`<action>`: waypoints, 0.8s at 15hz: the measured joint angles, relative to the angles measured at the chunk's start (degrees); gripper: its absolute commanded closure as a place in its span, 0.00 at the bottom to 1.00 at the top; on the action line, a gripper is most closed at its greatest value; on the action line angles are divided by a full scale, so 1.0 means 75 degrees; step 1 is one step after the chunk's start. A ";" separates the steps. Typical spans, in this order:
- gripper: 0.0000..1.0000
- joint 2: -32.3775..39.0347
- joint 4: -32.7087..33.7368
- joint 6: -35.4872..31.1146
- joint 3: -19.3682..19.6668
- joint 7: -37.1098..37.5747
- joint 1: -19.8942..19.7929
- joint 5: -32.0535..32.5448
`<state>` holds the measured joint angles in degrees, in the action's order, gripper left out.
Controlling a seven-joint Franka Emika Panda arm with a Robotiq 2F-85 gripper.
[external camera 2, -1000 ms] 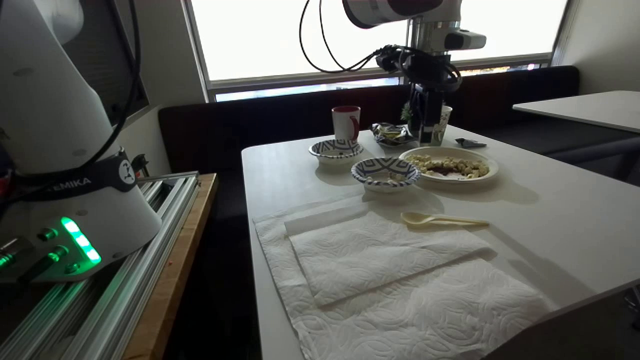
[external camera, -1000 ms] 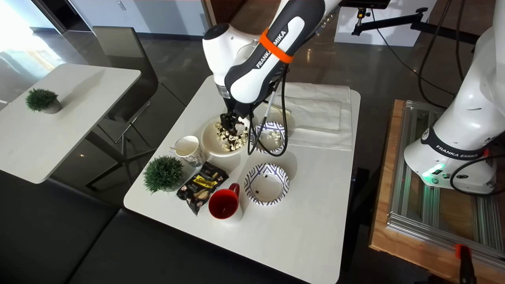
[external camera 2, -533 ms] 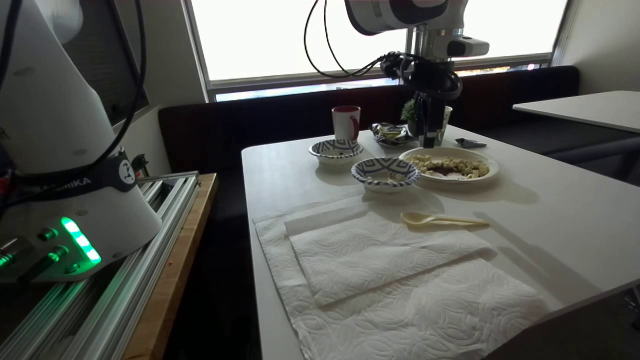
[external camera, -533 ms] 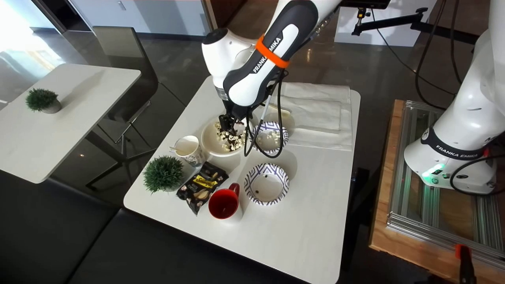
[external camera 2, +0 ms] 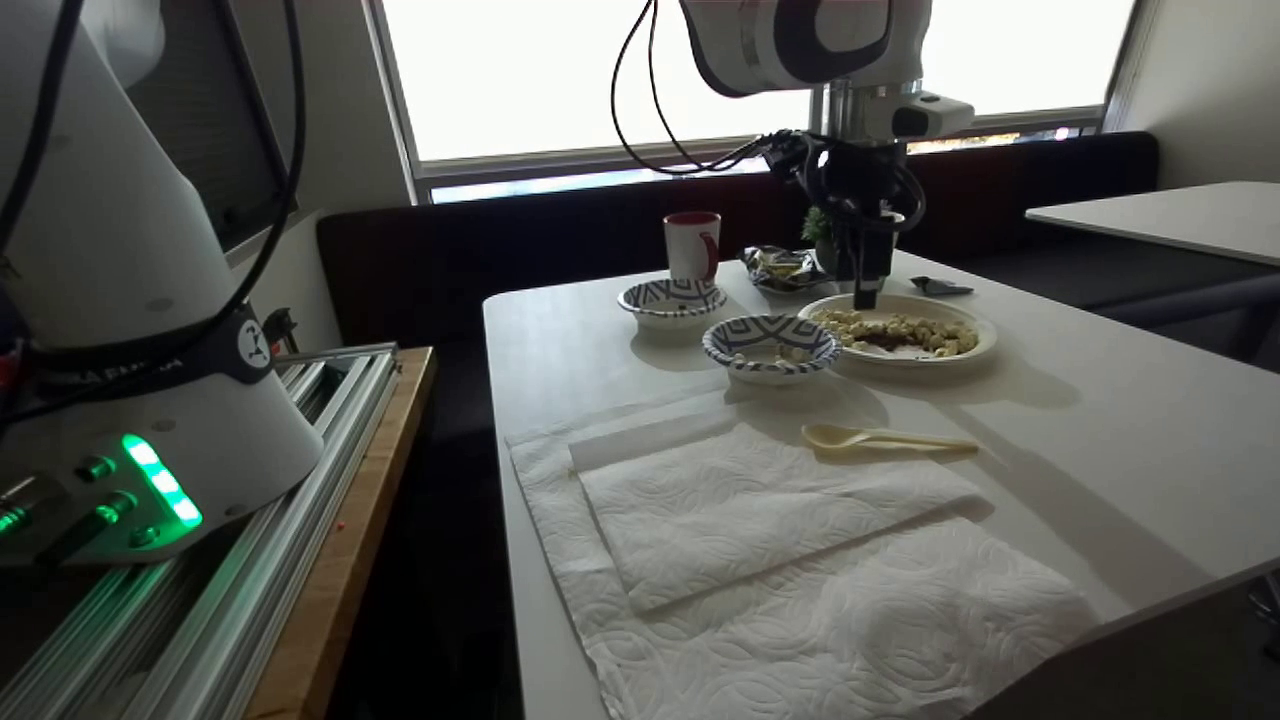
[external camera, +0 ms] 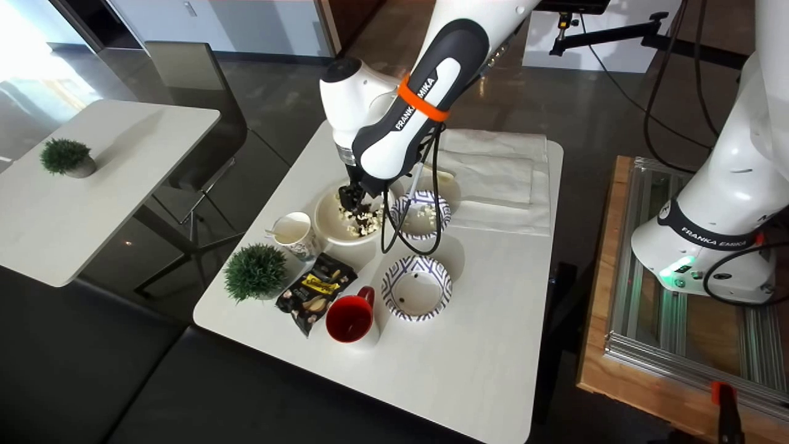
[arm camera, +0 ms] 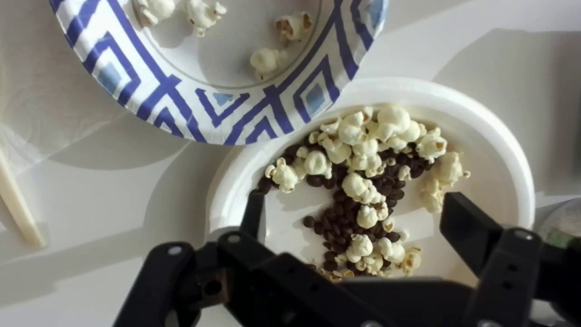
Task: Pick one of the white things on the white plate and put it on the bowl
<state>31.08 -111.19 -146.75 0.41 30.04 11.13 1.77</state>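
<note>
The white plate (arm camera: 519,177) holds several white popcorn pieces (arm camera: 361,188) mixed with dark brown lumps (arm camera: 338,222). The plate shows in both exterior views (external camera: 330,216) (external camera 2: 985,340). My gripper (arm camera: 354,197) is open and empty above the plate, fingers wide apart, with popcorn and dark lumps in view between them. In an exterior view the gripper (external camera 2: 866,298) points straight down, its tips low over the plate's far part. A blue-and-white patterned bowl (arm camera: 218,109) stands right beside the plate with several popcorn pieces in it. It also shows in both exterior views (external camera: 425,196) (external camera 2: 770,330).
Another patterned bowl (external camera: 417,262) holds a few dark lumps. A red-lined mug (external camera: 350,320), a black snack bag (external camera: 317,287), a paper cup (external camera: 296,234) and a plant (external camera: 256,271) stand near the plate. Pale spoons (external camera 2: 890,440) and paper towels (external camera 2: 750,510) lie nearer in an exterior view.
My gripper has moved down toward the plate, with a slight sideways shift. It holds nothing. The plate, bowls and other objects have not moved.
</note>
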 measured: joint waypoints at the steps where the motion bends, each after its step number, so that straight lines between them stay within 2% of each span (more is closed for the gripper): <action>1: 0.09 0.0074 0.0026 -0.0075 -0.0001 -0.0020 0.0009 -0.0007; 2: 0.21 0.0147 0.0065 -0.0141 -0.0001 -0.0040 0.0018 -0.0009; 3: 0.20 0.0214 0.0097 -0.0193 -0.0001 -0.0055 0.0026 -0.0011; 5: 0.28 0.0320 0.0170 -0.0277 0.0004 -0.0092 0.0037 -0.0011; 7: 0.28 0.0397 0.0238 -0.0326 0.0004 -0.0150 0.0038 -0.0016; 12: 0.42 0.0566 0.0376 -0.0523 0.0004 -0.0255 0.0038 -0.0025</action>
<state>35.33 -108.37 -150.67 0.45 28.13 11.41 1.59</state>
